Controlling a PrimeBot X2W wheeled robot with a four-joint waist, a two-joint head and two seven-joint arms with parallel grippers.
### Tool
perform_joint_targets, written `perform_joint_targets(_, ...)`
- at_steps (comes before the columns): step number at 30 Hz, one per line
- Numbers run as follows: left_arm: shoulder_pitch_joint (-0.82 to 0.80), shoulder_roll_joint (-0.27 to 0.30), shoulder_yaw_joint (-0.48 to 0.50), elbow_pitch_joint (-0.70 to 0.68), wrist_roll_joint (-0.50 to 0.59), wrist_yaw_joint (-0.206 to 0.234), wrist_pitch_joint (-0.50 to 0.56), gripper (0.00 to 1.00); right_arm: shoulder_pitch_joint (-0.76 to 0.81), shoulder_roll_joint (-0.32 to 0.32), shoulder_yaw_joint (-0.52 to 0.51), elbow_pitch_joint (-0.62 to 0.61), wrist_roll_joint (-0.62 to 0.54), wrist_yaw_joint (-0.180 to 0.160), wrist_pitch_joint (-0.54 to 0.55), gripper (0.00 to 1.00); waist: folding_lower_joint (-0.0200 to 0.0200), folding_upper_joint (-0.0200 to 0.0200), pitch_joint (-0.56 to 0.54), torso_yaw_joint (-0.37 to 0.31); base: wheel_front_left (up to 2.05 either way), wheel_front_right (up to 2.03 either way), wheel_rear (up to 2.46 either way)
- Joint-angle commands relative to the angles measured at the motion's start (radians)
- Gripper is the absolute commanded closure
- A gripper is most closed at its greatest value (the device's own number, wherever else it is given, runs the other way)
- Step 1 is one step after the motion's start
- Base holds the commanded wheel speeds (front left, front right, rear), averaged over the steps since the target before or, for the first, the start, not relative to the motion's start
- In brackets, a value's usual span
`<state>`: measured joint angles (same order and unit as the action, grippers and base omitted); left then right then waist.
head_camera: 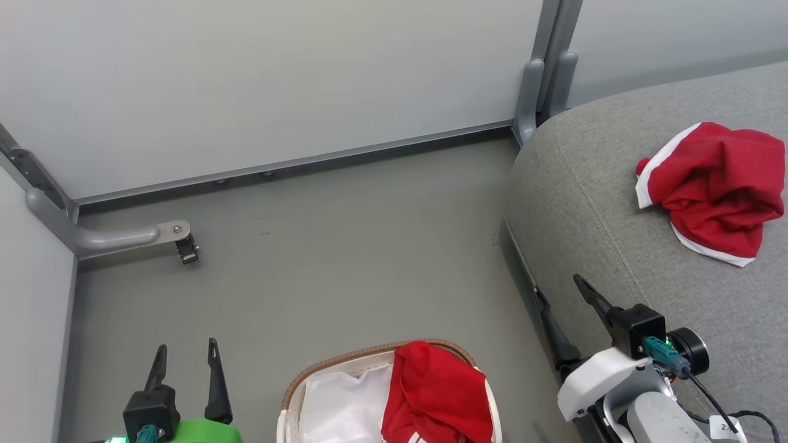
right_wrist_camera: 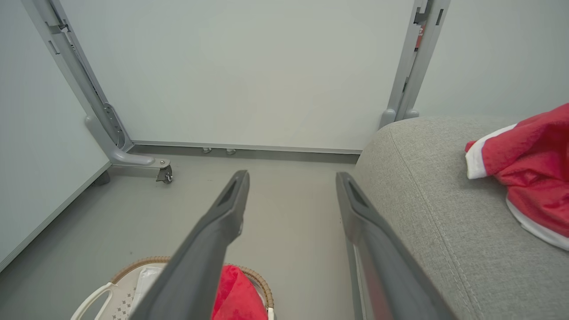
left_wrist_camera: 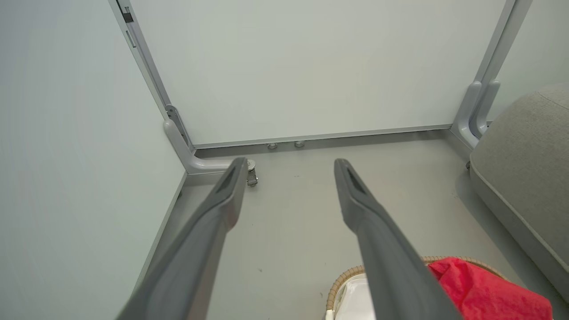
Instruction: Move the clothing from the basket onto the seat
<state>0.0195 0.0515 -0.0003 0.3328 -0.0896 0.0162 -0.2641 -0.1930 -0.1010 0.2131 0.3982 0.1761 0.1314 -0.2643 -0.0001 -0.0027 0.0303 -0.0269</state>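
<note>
Red clothing [head_camera: 437, 394] lies up-down in the basket [head_camera: 335, 360] at lower centre; left gripper [head_camera: 186, 346] and right gripper [head_camera: 557, 286] point upward, wide, empty.

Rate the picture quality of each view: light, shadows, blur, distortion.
Head view: soft even light, no glare, everything sharp; the seat casts a dim shadow on the floor along its base. Left wrist view: the left gripper's fingers blur toward the bottom edge; the wide lens splays the panel posts outward. Right wrist view: the right gripper's fingers blur likewise; the red garment on the seat is sharp.
</note>
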Motion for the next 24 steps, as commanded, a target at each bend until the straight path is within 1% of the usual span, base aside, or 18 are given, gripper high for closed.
perform_joint_targets(1, 0.02, 0.0, 0.0, -0.002, -0.004, -0.005, -0.001, 0.0, 0.016, -0.005, 0.0, 0.004, -0.003, -0.001, 0.0, 0.0, 0.0001, 0.0027, -0.004, -0.001, 0.0, 0.0, 0.0)
perform_joint_targets(6, 0.009, 0.0, -0.034, 0.007, -0.018, -0.01, -0.001, 0.0, 0.009, -0.01, 0.007, -0.002, -0.003, -0.001, 0.0, 0.0, 0.0001, 0.0027, 0.016, -0.006, 0.0, 0.0, 0.0)
perform_joint_targets(10, -0.046, 0.0, -0.094, 0.021, -0.035, -0.018, -0.001, 0.0, -0.044, -0.018, 0.007, -0.026, 0.0, -0.001, 0.0, 0.0, 0.0001, 0.0027, 0.082, -0.019, 0.0, 0.0, 0.0)
perform_joint_targets(14, -0.105, 0.001, -0.175, 0.05, -0.059, -0.016, -0.001, 0.0, -0.094, -0.026, 0.003, -0.057, -0.007, -0.001, 0.0, 0.0, 0.0001, 0.0027, 0.174, -0.044, 0.0, 0.0, 0.0)
perform_joint_targets(17, -0.168, 0.001, -0.234, 0.077, -0.062, -0.022, -0.001, 0.0, -0.143, -0.026, -0.001, -0.086, -0.011, -0.001, 0.0, 0.0, 0.0001, 0.0027, 0.252, -0.075, 0.0, 0.0, 0.0)
perform_joint_targets(20, -0.223, 0.001, -0.273, 0.103, -0.069, -0.022, -0.001, 0.0, -0.191, -0.033, -0.002, -0.112, -0.011, -0.001, 0.0, 0.0, 0.0001, 0.0027, 0.325, -0.107, 0.0, 0.0, 0.0)
perform_joint_targets(24, -0.305, 0.002, -0.306, 0.152, -0.066, -0.038, -0.001, 0.0, -0.262, -0.041, 0.007, -0.148, -0.012, -0.001, 0.0, 0.0, 0.0001, 0.0027, 0.425, -0.154, 0.0, 0.0, 0.0)
